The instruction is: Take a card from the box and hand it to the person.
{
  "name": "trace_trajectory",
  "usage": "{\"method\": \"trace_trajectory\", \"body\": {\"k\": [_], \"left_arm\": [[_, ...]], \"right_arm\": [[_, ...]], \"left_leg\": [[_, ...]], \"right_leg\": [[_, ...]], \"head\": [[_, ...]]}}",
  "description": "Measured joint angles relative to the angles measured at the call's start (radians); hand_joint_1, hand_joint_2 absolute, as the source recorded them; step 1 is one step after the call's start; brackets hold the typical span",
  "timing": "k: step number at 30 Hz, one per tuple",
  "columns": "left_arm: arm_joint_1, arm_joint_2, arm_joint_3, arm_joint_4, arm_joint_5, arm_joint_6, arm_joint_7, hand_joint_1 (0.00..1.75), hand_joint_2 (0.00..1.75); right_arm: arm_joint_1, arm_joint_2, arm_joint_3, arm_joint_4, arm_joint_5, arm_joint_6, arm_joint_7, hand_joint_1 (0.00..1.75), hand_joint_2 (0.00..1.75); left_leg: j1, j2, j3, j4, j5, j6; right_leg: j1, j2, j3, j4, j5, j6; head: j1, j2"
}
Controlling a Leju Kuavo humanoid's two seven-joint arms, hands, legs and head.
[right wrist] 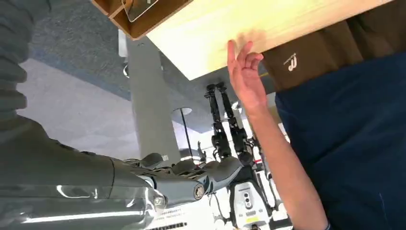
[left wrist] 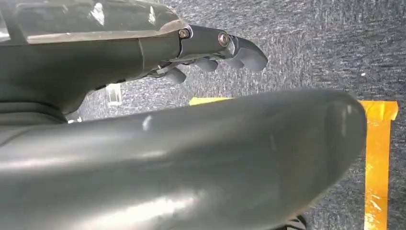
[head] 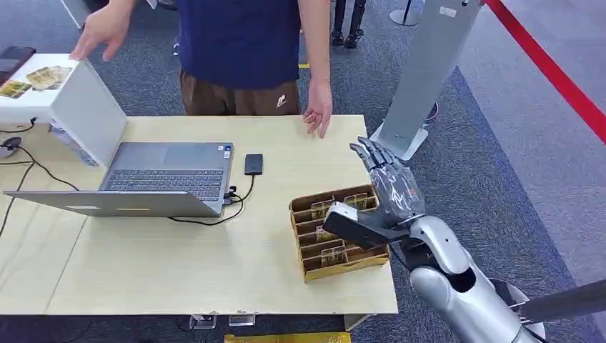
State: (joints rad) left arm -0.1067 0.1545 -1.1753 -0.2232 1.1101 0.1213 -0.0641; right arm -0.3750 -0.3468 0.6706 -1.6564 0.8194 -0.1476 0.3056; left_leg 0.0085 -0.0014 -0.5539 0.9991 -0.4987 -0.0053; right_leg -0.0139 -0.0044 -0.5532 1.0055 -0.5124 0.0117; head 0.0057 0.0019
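Right hand (head: 391, 187) is raised over the card box (head: 339, 232), fingers (head: 371, 153) extended, released, holding nothing. Left hand (left wrist: 210, 45) hangs over carpet, fingers extended, empty.

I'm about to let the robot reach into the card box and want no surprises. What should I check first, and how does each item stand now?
1. Right hand free to grasp: ok, fingers spread, nothing held.
2. Brown slotted cardboard box within reach: ok, it sits at the table's near right corner, under that hand.
3. Cards present: ok, cards stand in the slots.
4. Person ready to receive: cannot tell; the person's hand rests at the pale wooden table's far edge, not held out.
5. Left hand out of the way: ok, it hangs over grey carpet.
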Motion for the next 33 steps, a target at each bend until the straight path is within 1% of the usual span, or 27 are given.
{"method": "trace_trajectory", "body": {"k": [4,9,18,19,21,22,26,27,28,29,30,31,32,33], "left_arm": [[-0.001,0.000,0.000,0.000,0.000,0.001,0.000,0.00,0.00],[-0.001,0.000,0.000,0.000,0.000,0.000,0.000,0.00,0.00],[-0.001,0.000,-0.002,0.000,0.000,-0.009,-0.003,0.00,0.00],[-0.001,0.000,-0.002,0.000,-0.001,-0.009,-0.003,0.00,1.75],[-0.001,0.000,-0.003,0.000,-0.005,-0.010,-0.008,0.00,1.75],[-0.001,0.000,-0.005,0.000,-0.009,-0.011,-0.008,0.00,0.00],[-0.001,0.000,-0.006,0.000,-0.010,-0.013,-0.012,0.00,0.00],[-0.001,0.000,-0.006,0.000,-0.010,-0.008,-0.010,0.00,0.00],[-0.001,0.000,-0.006,0.000,-0.010,-0.006,-0.006,0.00,0.00],[-0.001,0.000,-0.006,0.000,-0.010,-0.006,-0.005,0.00,0.00],[-0.001,0.000,-0.006,0.000,-0.010,-0.006,-0.003,0.00,0.00],[-0.001,0.000,-0.006,0.000,-0.010,-0.006,-0.003,0.00,0.00],[-0.001,0.000,-0.006,0.000,-0.010,-0.006,-0.003,0.00,0.00],[-0.001,0.000,-0.006,0.000,-0.010,-0.006,-0.003,0.00,0.00]], "right_arm": [[-0.014,0.009,0.019,0.029,0.047,0.002,0.020,0.00,1.75],[-0.023,0.017,0.039,0.051,0.072,0.005,0.034,0.00,1.75],[-0.027,0.020,0.059,0.076,0.129,0.031,0.076,0.00,1.75],[-0.027,0.020,0.059,0.076,0.135,0.030,0.079,0.00,1.75],[-0.027,0.020,0.059,0.078,0.137,0.029,0.080,0.00,1.75],[-0.027,0.020,0.059,0.078,0.137,0.029,0.081,0.00,1.75],[-0.027,0.020,0.058,0.078,0.137,0.031,0.082,0.02,1.75],[-0.027,0.020,0.058,0.078,0.137,0.032,0.082,0.21,1.75],[-0.027,0.020,0.058,0.078,0.137,0.033,0.082,0.79,1.75],[-0.027,0.020,0.058,0.078,0.137,0.034,0.082,1.24,1.75],[-0.027,0.020,0.058,0.079,0.137,0.037,0.082,1.31,1.75],[-0.027,0.020,0.058,0.079,0.137,0.041,0.082,1.43,1.75],[-0.027,0.020,0.058,0.081,0.137,0.044,0.083,1.43,1.75],[-0.027,0.020,0.058,0.082,0.137,0.046,0.083,1.50,1.75]], "left_leg": [[0.000,0.000,0.000,0.000,0.000,0.000],[0.000,0.000,0.000,0.000,0.000,0.000],[0.000,0.000,0.000,0.000,0.000,0.000],[0.000,0.000,0.000,0.000,0.000,0.000],[0.000,0.000,0.000,0.000,0.000,0.000],[0.000,0.000,0.000,0.000,0.000,0.000],[0.000,0.000,0.000,0.000,0.000,0.000],[0.000,0.000,0.000,0.000,0.000,0.000],[0.000,0.000,0.000,0.000,0.000,0.000],[0.000,0.000,0.000,0.000,0.000,0.000],[0.000,0.000,0.000,0.000,0.000,0.000],[0.000,0.000,0.000,0.000,0.000,0.000],[0.000,0.000,0.000,0.000,0.000,0.000],[0.000,0.000,0.000,0.000,0.000,0.000]], "right_leg": [[0.000,0.000,0.000,0.000,0.000,0.000],[0.000,0.000,0.000,0.000,0.000,0.000],[0.000,0.000,0.000,0.000,0.000,0.000],[0.000,0.000,0.000,0.000,0.000,0.000],[0.000,0.000,0.000,0.000,0.000,0.000],[0.000,0.000,0.000,0.000,0.000,0.000],[0.000,0.000,0.000,0.000,0.000,0.000],[0.000,0.000,0.000,0.000,0.000,0.000],[0.000,0.000,0.000,0.000,0.000,0.000],[0.000,0.000,0.000,0.000,0.000,0.000],[0.000,0.000,0.000,0.000,0.000,0.000],[0.000,0.000,0.000,0.000,0.000,0.000],[0.000,0.000,0.000,0.000,0.000,0.000],[0.000,0.000,0.000,0.000,0.000,0.000]], "head": [[0.000,0.000],[0.000,0.000],[0.000,0.000],[0.000,0.000],[0.000,0.000],[0.000,0.000],[-0.001,0.000],[-0.001,0.000],[-0.001,0.000],[-0.001,0.000],[-0.001,0.000],[-0.001,0.000],[0.000,0.000],[0.000,0.000]]}}
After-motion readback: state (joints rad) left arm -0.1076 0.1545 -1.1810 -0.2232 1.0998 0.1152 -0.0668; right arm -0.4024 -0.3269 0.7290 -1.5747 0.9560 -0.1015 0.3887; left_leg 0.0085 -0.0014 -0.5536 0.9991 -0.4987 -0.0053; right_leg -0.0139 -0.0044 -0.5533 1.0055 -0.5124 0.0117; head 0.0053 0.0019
